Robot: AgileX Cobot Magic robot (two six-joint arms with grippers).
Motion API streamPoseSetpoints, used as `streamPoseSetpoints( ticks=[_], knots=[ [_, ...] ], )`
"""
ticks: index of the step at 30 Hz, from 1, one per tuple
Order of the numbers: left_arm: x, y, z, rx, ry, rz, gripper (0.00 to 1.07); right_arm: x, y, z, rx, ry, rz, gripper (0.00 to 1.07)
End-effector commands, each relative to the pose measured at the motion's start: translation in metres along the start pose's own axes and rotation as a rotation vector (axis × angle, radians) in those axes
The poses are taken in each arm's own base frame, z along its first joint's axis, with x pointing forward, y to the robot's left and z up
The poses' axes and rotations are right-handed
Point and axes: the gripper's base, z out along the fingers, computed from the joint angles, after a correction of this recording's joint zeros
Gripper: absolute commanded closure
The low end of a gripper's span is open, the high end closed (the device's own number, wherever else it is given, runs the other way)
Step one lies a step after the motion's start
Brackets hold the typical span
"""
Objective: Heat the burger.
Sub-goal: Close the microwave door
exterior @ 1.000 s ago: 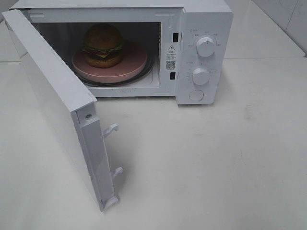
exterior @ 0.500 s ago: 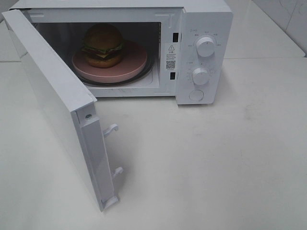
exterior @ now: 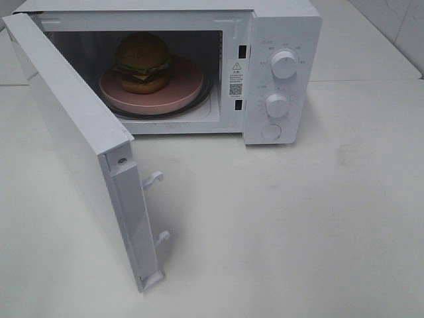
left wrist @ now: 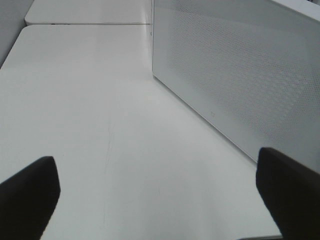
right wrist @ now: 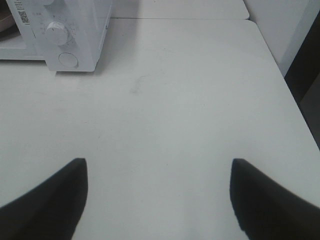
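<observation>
The burger [exterior: 142,63] sits on a round pink plate [exterior: 179,93] inside the white microwave [exterior: 281,26]. The microwave door [exterior: 73,132] stands wide open, swung out to the left. Neither gripper shows in the exterior high view. In the left wrist view my left gripper [left wrist: 160,200] is open and empty above the table, with the perforated outer face of the door [left wrist: 240,70] beside it. In the right wrist view my right gripper [right wrist: 157,200] is open and empty above the table, well back from the microwave's control panel [right wrist: 65,35].
Two knobs [exterior: 283,64] [exterior: 277,105] and a round button [exterior: 270,132] are on the microwave's right panel. Two latch hooks [exterior: 154,179] stick out of the door's edge. The white table's [right wrist: 200,100] right edge shows in the right wrist view.
</observation>
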Motion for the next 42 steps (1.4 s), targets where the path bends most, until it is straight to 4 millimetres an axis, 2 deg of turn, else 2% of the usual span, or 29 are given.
streamPoseSetpoints(
  ticks=[1,42],
  knots=[
    [0.0003,-0.0001,-0.0009,-0.004,-0.01,-0.004,0.07,0.0028,-0.0003,-0.0035,0.004,-0.025,0.016,0.31],
    [0.0002,-0.0004,-0.0009,-0.001,-0.011,-0.005,0.07,0.0028,-0.0003,-0.0035,0.004,-0.025,0.016,0.31]
  ],
)
